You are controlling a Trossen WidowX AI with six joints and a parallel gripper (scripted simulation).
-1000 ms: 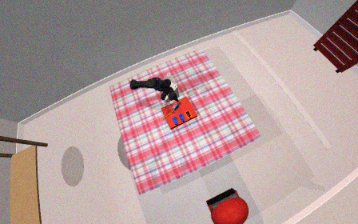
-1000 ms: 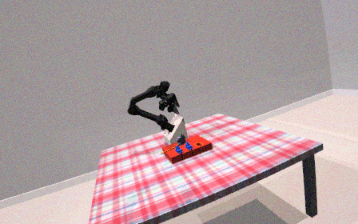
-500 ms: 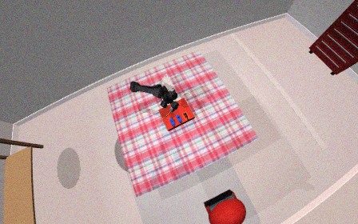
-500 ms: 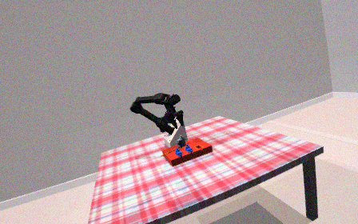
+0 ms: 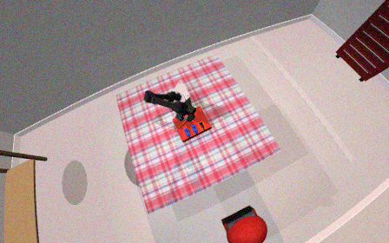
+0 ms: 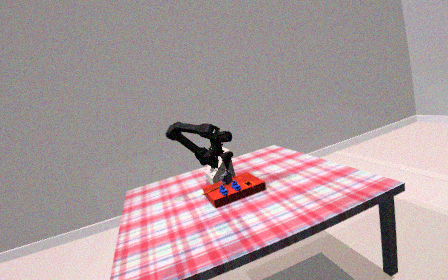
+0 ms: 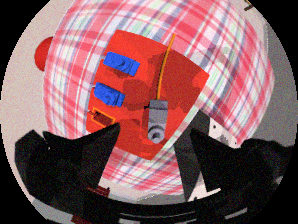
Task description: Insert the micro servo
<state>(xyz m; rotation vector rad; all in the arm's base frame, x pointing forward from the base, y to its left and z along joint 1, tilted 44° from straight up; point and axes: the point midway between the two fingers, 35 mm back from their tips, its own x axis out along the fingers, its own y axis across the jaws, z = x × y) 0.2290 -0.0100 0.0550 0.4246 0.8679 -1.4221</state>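
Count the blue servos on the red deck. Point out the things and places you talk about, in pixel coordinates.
2. In the wrist view, one blue servo (image 7: 121,64) sits at the end of the row farther from the marked empty pocket (image 7: 103,117); the other blue servo (image 7: 109,95) sits between it and that pocket. None appears hidden.

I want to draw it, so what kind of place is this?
Maybe a room set up for robot work: a robot arm over a red deck, on a table.

My top view: high, looking down, whole checked tabletop (image 5: 174,174) (image 6: 165,235) (image 7: 70,65). Exterior: farther out, slightly above near edge. Wrist: closest, over red deck (image 5: 205,118) (image 6: 250,179) (image 7: 187,75), shared by all.
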